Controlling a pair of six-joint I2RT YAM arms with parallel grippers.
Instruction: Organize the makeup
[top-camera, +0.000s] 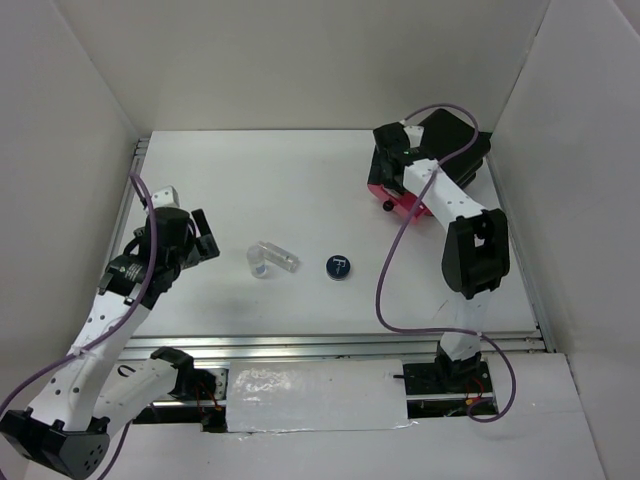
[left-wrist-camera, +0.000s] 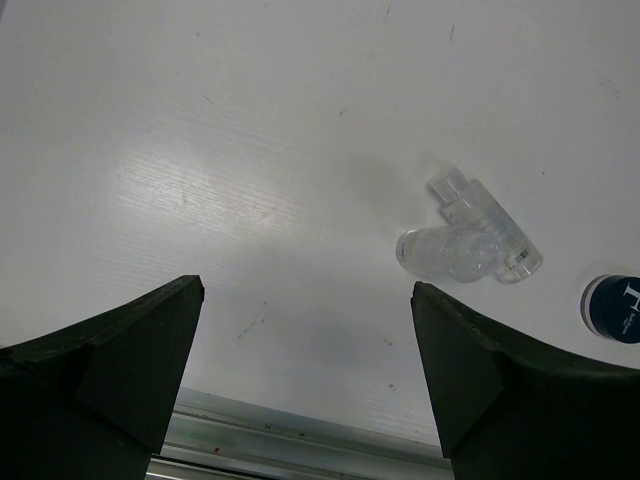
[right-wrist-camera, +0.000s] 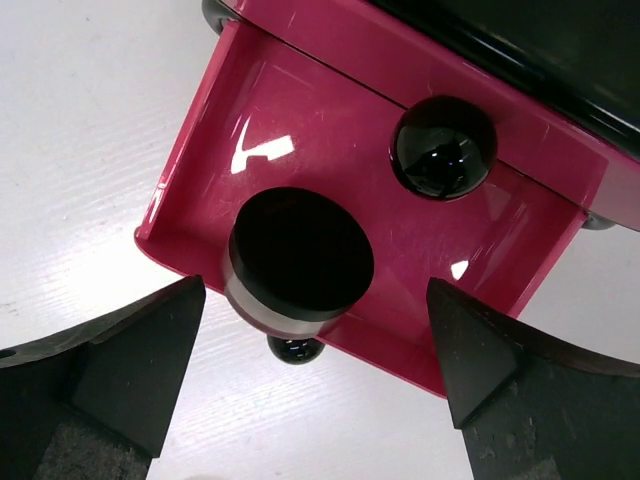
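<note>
A clear vial (left-wrist-camera: 447, 251) and a clear tube (left-wrist-camera: 491, 227) lie touching on the white table, also seen in the top view (top-camera: 270, 258). A dark-blue round compact with a white mark (top-camera: 339, 267) lies to their right and shows at the edge of the left wrist view (left-wrist-camera: 615, 308). My left gripper (top-camera: 207, 238) is open and empty, left of the vial (left-wrist-camera: 306, 288). My right gripper (top-camera: 386, 178) is open above an open pink drawer (right-wrist-camera: 300, 130). A black round compact (right-wrist-camera: 300, 255) sits in that drawer, between and beyond my open fingers (right-wrist-camera: 316, 292). Brushes, pencils and the orange-tipped stick are out of view.
The black box (top-camera: 455, 140) with pink drawers stands at the back right; its open drawer (top-camera: 402, 206) juts toward the table's middle. A black knob (right-wrist-camera: 443, 146) sits on the drawer front above, another (right-wrist-camera: 295, 350) below the open drawer's front. White walls enclose the table.
</note>
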